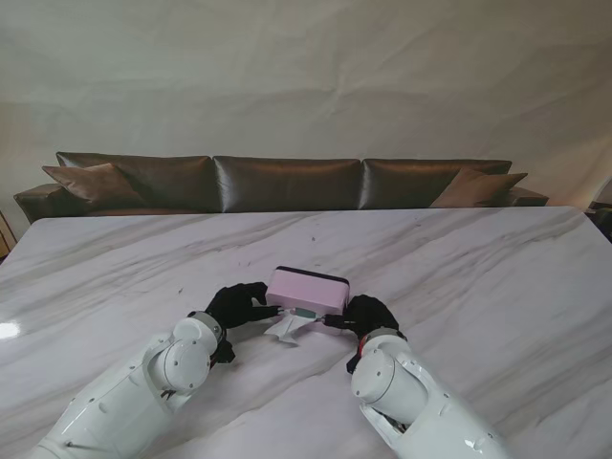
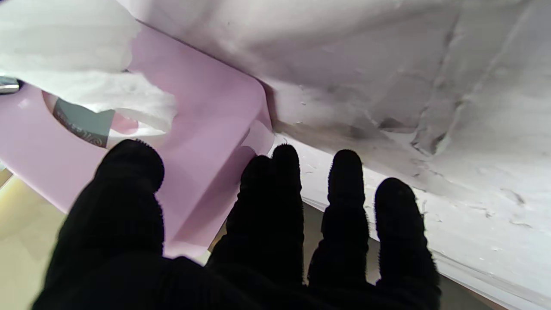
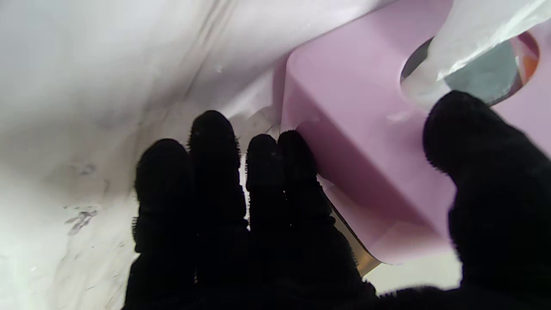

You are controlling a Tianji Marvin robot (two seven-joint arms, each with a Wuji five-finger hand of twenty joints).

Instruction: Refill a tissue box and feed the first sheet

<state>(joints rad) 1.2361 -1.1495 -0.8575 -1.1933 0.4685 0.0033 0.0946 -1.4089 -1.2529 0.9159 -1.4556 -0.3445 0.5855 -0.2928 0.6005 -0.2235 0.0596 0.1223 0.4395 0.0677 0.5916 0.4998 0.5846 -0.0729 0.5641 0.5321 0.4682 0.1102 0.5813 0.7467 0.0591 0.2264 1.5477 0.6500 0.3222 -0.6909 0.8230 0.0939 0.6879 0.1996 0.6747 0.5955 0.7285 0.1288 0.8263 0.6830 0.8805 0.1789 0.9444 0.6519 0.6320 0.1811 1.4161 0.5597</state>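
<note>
I see the pink tissue box mid-table, tipped toward me; my left hand and right hand clasp its ends; a tissue sheet already hangs from its slot, so setting it upright remains.

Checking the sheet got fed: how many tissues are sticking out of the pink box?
1 that I can make out: a white tissue hangs from the slot of the pink box, on the side nearer to me, between the left hand and right hand. More may be hidden inside.

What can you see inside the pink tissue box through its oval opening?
Through the opening of the pink tissue box, a grey-green tissue pack shows, with a white tissue sheet coming out. The box walls cover everything else inside.
</note>
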